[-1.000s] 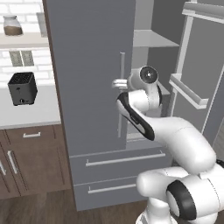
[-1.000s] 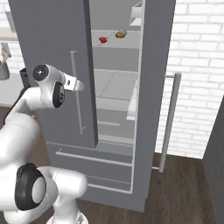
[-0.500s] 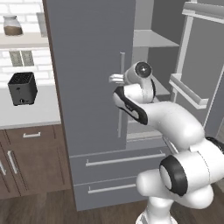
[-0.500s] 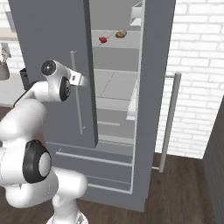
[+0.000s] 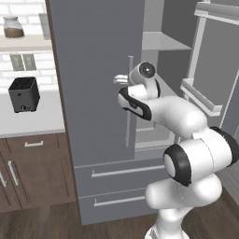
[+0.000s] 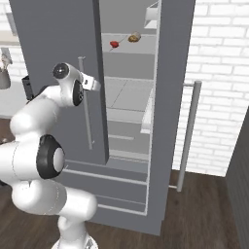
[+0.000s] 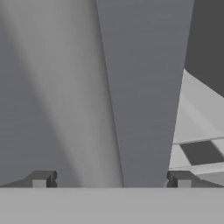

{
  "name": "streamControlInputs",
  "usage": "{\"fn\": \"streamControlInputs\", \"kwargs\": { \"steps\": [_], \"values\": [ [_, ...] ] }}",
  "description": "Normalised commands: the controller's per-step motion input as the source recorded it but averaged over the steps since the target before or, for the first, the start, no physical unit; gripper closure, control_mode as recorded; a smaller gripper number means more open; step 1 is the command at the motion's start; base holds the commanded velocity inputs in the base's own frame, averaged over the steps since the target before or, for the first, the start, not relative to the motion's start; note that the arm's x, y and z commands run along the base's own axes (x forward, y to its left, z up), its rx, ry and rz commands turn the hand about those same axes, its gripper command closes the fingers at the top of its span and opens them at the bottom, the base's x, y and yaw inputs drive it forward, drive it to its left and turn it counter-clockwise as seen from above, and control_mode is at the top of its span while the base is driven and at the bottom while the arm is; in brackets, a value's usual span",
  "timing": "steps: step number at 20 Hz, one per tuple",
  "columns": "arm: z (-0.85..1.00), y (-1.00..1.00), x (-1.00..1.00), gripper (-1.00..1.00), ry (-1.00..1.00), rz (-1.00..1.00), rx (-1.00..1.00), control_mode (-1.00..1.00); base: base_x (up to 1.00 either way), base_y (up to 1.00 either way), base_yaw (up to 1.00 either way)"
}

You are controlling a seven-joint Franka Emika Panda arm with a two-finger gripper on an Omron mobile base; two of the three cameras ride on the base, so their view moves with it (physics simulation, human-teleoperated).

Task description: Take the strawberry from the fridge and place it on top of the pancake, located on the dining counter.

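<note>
Right base view gives you the clearest read: the fridge stands with its right door swung wide and its left door closed, and the strawberry sits on an upper shelf just beside a tan-brown lumpy food item, the two near each other but apart. Your gripper hangs at the edge of the closed left door, close to its long vertical handle, well below the shelf that carries the berry. In the hand view the gripper's two dark tips sit far apart at the bottom corners, so the claw is spread fully wide and has hold of nothing; between them you see the grey door edge and, off to one side, pale shelves. From the left base view you can see the gripper up against the same handle, with the wooden cabinets and a black toaster on the counter beside the fridge. As for progress, you are early: the fridge is open on one side, but the strawberry is not yet picked up, and the pancake and the dining counter lie outside these views. What is left for you is the grip on the left door's handle, the pull to open that door, the reach up to the shelf, the grasp, the carry and the placing on the stack.
</note>
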Motion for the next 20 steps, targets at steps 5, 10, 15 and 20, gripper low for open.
{"fn": "streamControlInputs", "kwargs": {
  "steps": [5, 10, 15, 20],
  "values": [
    [0.00, 0.14, 0.43, -1.00, 0.00, 0.00, 0.00, -1.00, 0.00, 0.00, 0.00],
    [-0.08, 0.21, 0.43, -1.00, 0.00, 0.00, 0.00, -1.00, 0.00, 0.00, 0.00],
    [-0.08, 0.35, 0.53, 1.00, 0.00, 0.00, 0.00, -1.00, 0.00, 0.00, 0.00],
    [-0.04, 0.27, 0.27, 1.00, 0.00, 0.00, 0.00, -1.00, 0.00, 0.00, 0.00]
  ]
}}
